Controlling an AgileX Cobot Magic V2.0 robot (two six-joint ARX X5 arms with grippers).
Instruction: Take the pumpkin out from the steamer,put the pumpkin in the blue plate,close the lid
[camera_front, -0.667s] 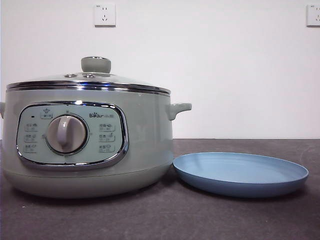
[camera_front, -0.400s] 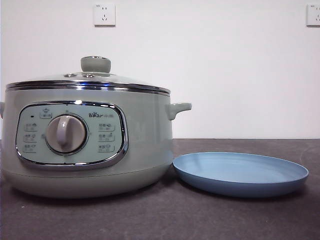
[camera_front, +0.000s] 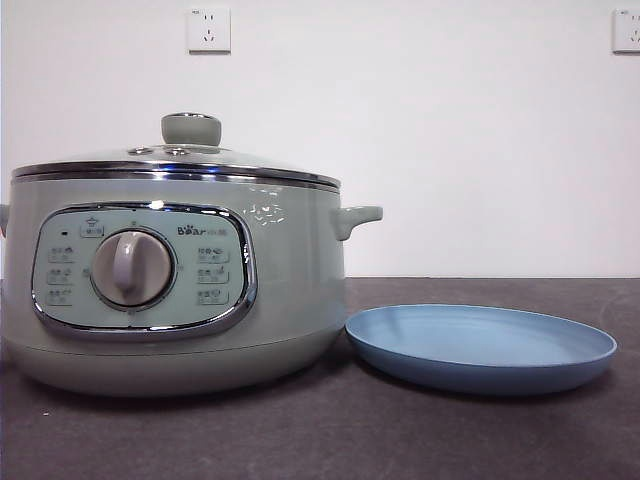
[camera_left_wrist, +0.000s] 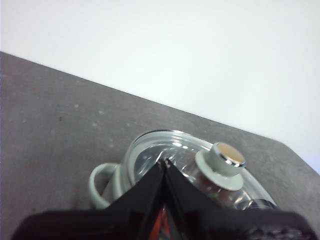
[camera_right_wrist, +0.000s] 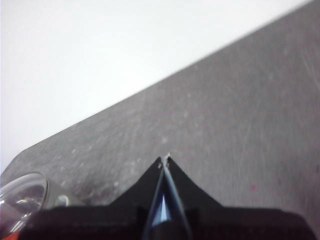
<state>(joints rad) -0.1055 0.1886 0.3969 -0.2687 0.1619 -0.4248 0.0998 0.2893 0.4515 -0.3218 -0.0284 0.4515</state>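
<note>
Pumpkin can't be made out for sure yet. In the front view the steamer (camera_front: 175, 285) is seen standing on the dark table (camera_front: 330, 430) with the lid (camera_front: 178, 160) seated on its rim, so whatever is inside is hidden from here. The blue plate (camera_front: 480, 347) is parked just beside the pot and nothing is lying on it. No arm is seen in this view at all.

From the left wrist view, the left hand (camera_left_wrist: 164, 162) is seen hanging above the lid, jaws pressed together at the tips, nothing gripped. The pale green knob (camera_left_wrist: 223, 160) sits near those tips. A reddish-brown blur can be glimpsed through the glass, probably the pumpkin, but it can't be confirmed.

In the right wrist view the right hand (camera_right_wrist: 165, 159) is held over bare table, jaws together too, with only an edge of the lid caught in one corner.

So nothing's been started really: the lid comes first, judging by this. The left jaws would need to be spread and brought around the knob.

Compared with the earlier front frames, nothing has been moved; only a small speckled glint has appeared on the pot's upper wall.
</note>
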